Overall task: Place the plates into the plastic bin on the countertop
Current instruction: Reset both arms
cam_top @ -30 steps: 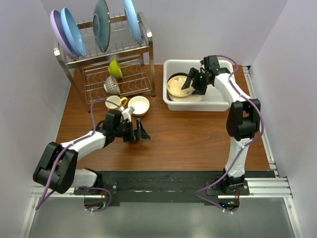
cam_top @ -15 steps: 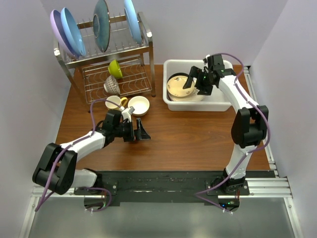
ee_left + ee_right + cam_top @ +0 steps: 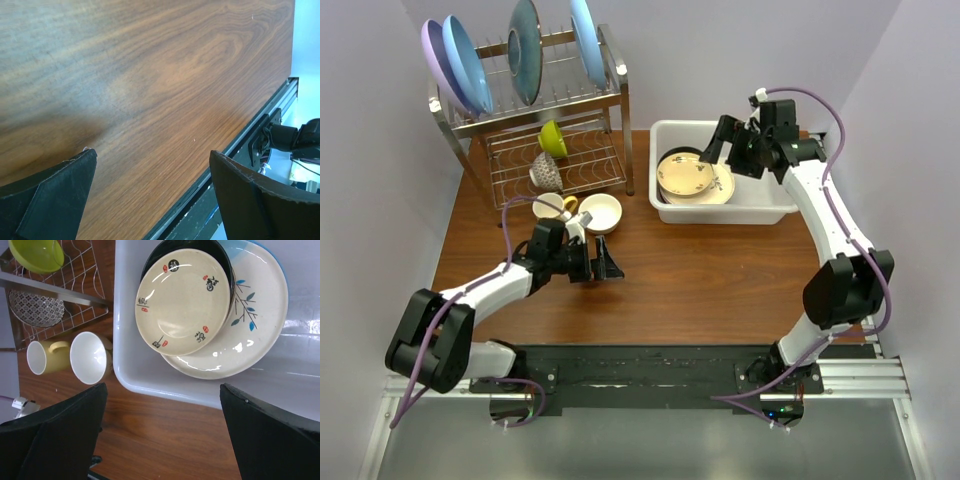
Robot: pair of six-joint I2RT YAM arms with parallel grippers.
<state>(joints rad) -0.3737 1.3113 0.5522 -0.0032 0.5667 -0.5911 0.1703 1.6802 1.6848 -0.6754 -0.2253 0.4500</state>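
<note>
My right claw [image 3: 732,150] hangs wide open over the plastic bin [image 3: 120,340], nothing between its fingers. Straight beneath it the small cream plate [image 3: 182,302] lies flat on top of the stack. It rests on a black plate [image 3: 227,270], and both overlap the teal-and-cream plate [image 3: 255,315] on the bin's floor.

I read this as the end of a drop, so the job is to get out cleanly. I want to lift straight up until the fingers are well above the thick rim, and only then swing away. I will hold the fingers spread so neither tip drags the top plate, which sits off-centre and could slide on the glossy one under it.

The right arm reaches far forward, its forearm sloping back toward me along the right side of the bench [image 3: 700,280], wrist bent so the claw looks down into the bin.

My left claw [image 3: 600,268] is open too — low over bare wood, just this side of the cream bowl [image 3: 601,212] and the yellow mug [image 3: 552,207], elbow folded near the base. Beyond them is the wire rack [image 3: 560,150], its large plates [image 3: 525,50] upright.
</note>
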